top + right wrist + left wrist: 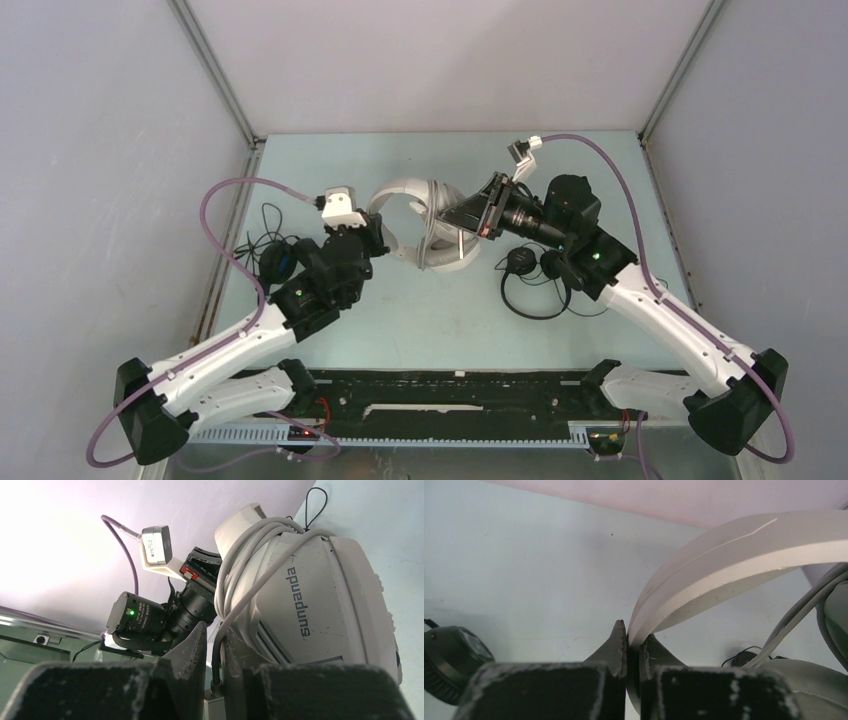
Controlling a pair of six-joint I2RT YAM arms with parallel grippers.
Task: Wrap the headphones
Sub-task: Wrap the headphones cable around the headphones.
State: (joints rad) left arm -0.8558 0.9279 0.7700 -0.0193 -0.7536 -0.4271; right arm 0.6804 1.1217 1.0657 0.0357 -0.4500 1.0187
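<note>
Three headphone sets are on the desk (400, 320), but only the white-grey headphones (425, 215) are in play, held between the two hands. The left hand (632, 636) is pressed together on the lower edge of the headband (734, 550), which arches up and away from its fingertips. I judge that this pinch anchors the set while the cord goes round.

The right hand (212, 632) has its fingers close on either side of the grey cable (235, 565). The ear cup (320, 600) sits just past its fingertips, with loops of cable already lying over it. Whether the hand bites the cord or only guides it, I cannot tell.

A black set (275, 262) sits outboard of the left hand, and a slim black set (530, 280) lies close by the right hand's wrist. Both are untouched, their cords loose.

Hidden are the cable's plug end and the far ear cup.
</note>
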